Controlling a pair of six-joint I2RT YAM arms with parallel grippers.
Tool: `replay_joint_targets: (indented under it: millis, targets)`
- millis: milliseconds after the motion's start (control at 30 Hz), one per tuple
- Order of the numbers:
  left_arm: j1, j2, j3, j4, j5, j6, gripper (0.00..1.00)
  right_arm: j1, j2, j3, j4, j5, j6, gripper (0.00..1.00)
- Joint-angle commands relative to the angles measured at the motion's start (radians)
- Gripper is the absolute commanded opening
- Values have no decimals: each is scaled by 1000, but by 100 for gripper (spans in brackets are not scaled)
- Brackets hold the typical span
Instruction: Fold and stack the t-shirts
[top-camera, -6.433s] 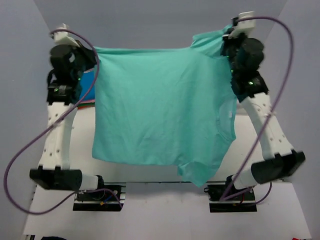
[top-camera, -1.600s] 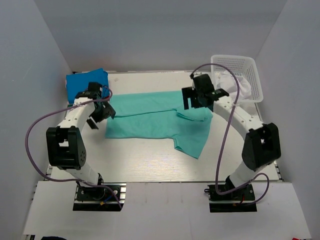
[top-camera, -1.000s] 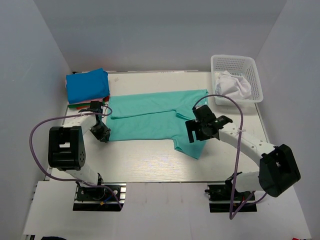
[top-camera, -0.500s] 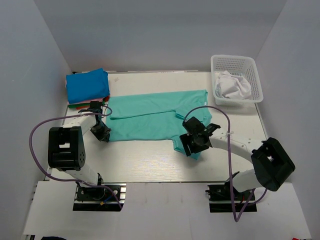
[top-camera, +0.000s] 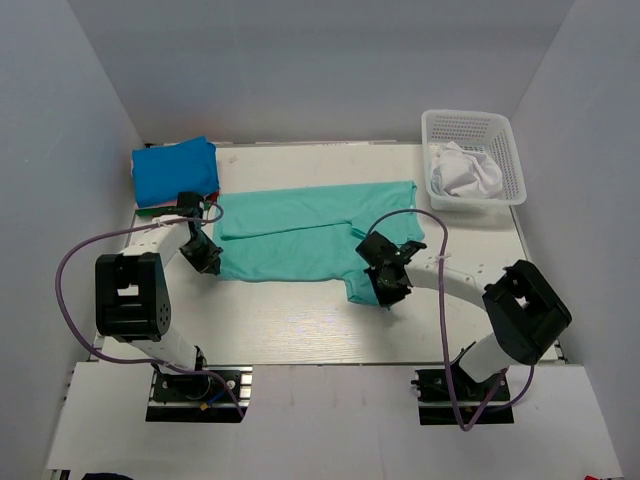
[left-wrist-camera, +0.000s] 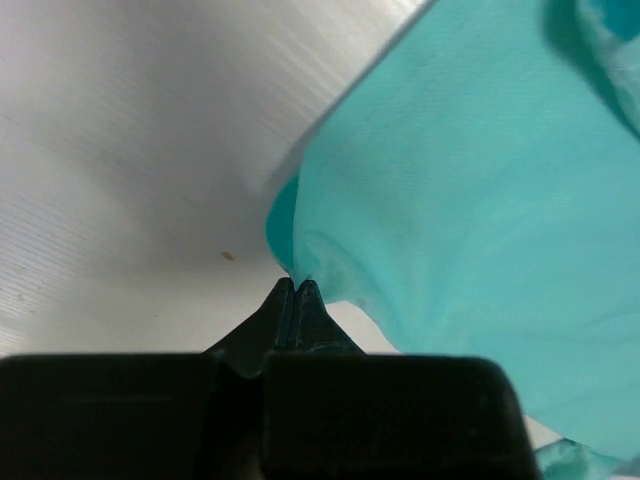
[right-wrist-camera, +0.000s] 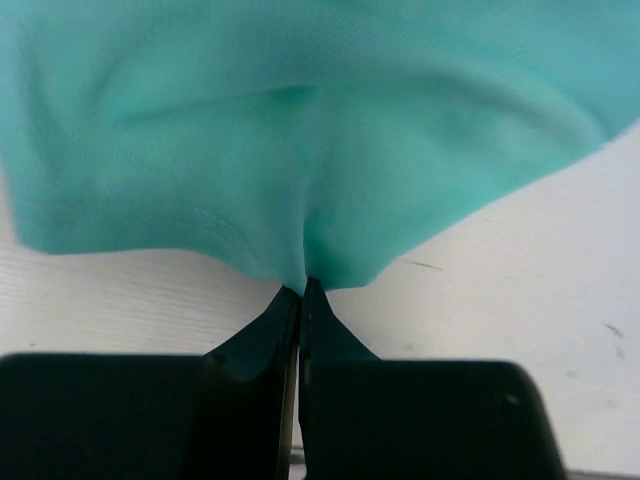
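The teal-green t-shirt (top-camera: 300, 235) lies flat and partly folded across the middle of the table. My left gripper (top-camera: 209, 262) is shut on its near left corner, pinching the cloth (left-wrist-camera: 420, 200) at the tips (left-wrist-camera: 297, 284). My right gripper (top-camera: 388, 291) is shut on its near right edge (right-wrist-camera: 300, 150), cloth nipped between the tips (right-wrist-camera: 302, 288). A bright blue t-shirt (top-camera: 175, 170) lies folded on a stack at the back left, with red-pink cloth showing under it. A white t-shirt (top-camera: 465, 172) is crumpled in the basket. The dark green shirt shows as a strip at the edge of the stack.
The white plastic mesh basket (top-camera: 473, 128) stands at the back right. The table's wooden top (top-camera: 290, 320) shows bare in front of the shirt. Grey walls close in the left, back and right sides.
The shirt was held up spread between both grippers, then laid down on the table. My right gripper moved from the far right to the near edge and shut on it. My left gripper came down close to the table.
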Motion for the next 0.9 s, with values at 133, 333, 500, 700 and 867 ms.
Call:
replay_joint_targets:
  millis: [133, 333, 500, 700, 867]
  targets:
    - [1, -19, 138, -72, 32, 8, 0, -44, 37, 350, -144, 107, -40, 0]
    - [1, 91, 305, -104, 6, 8, 0, -155, 158, 597, -207, 154, -106, 0]
    - [10, 216, 480, -148, -16, 8, 0, -235, 269, 769, -233, 124, -123, 0]
    - [28, 369, 649, -159, 10, 8, 0, -307, 419, 950, -207, 50, -180, 0]
    - [28, 473, 781, -173, -4, -1, 0, -353, 603, 1191, -231, 16, -220, 0]
